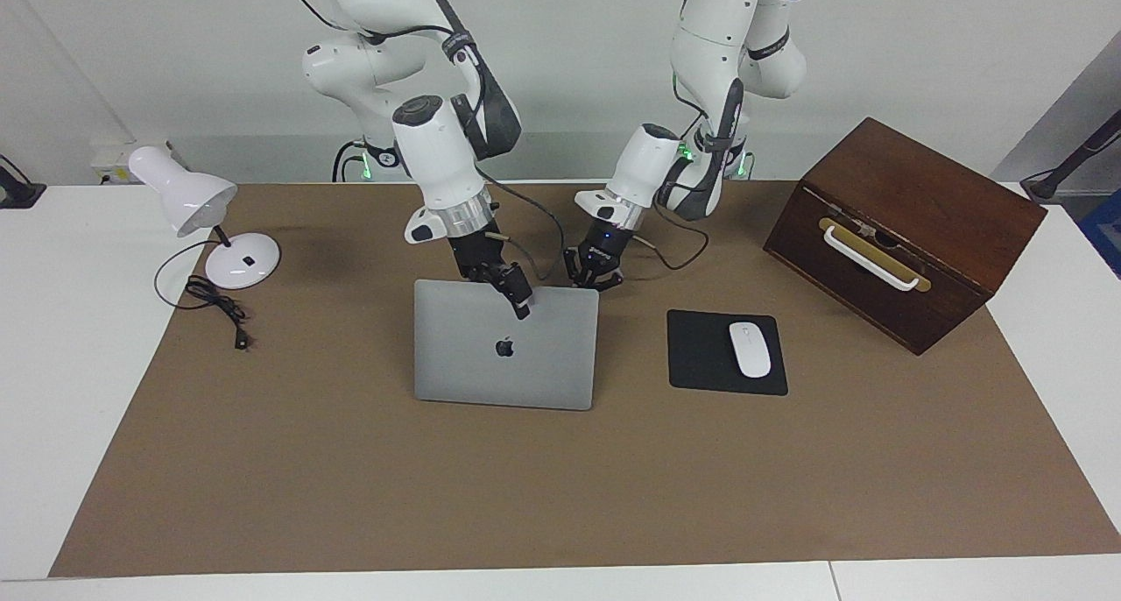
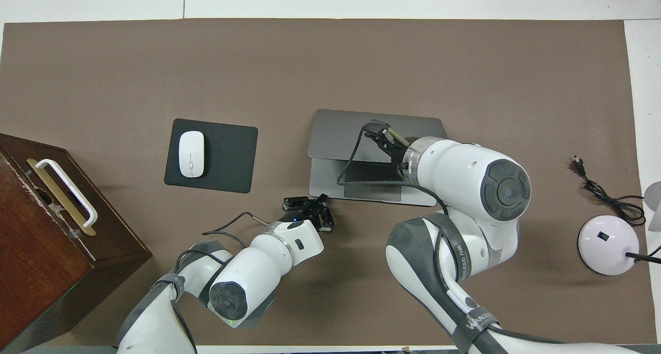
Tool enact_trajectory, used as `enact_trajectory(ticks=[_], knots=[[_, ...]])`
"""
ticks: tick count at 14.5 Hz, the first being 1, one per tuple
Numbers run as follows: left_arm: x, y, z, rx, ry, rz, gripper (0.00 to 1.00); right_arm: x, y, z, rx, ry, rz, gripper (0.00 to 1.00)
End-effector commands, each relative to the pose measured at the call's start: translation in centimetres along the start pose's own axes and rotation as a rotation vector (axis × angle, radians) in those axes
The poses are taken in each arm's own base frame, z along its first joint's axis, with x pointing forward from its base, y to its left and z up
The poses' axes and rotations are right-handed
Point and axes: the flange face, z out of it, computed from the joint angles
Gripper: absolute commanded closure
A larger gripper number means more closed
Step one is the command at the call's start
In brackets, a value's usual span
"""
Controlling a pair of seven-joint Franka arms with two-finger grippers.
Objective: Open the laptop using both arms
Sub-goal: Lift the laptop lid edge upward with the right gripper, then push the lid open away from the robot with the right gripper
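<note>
White wall (image 1: 560, 49); white table (image 1: 61, 338) under brown mat (image 1: 560, 478); even light, soft shadows

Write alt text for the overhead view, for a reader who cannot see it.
A silver laptop lies partly open on a brown mat, the right tool at its raised lid and the left tool, shut, beside the corner of its base nearest the robots. A white mouse on a black pad and a wooden box lie toward the left arm's end, a lamp base toward the right arm's.

The laptop (image 1: 505, 345) carries a dark apple logo on its lid. No other writing can be read with certainty.
</note>
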Motion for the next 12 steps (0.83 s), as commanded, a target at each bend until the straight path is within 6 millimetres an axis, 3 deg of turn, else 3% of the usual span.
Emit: enact_trajectory(ticks=[1, 6, 12], knots=[[-0.7, -1.1, 1.1, 0.007, -0.015, 0.001, 1.00, 2.2, -1.1, -0.6, -0.015, 0.005, -0.033, 0.00], [-0.7, -1.1, 1.1, 0.007, -0.015, 0.001, 1.00, 3.6, -2.7, -2.5, -0.037, -0.004, -0.051, 0.00], [-0.7, -1.1, 1.2, 0.007, -0.017, 0.000, 1.00, 6.3, -3.2, -4.3, -0.057, 0.009, -0.102, 0.00]])
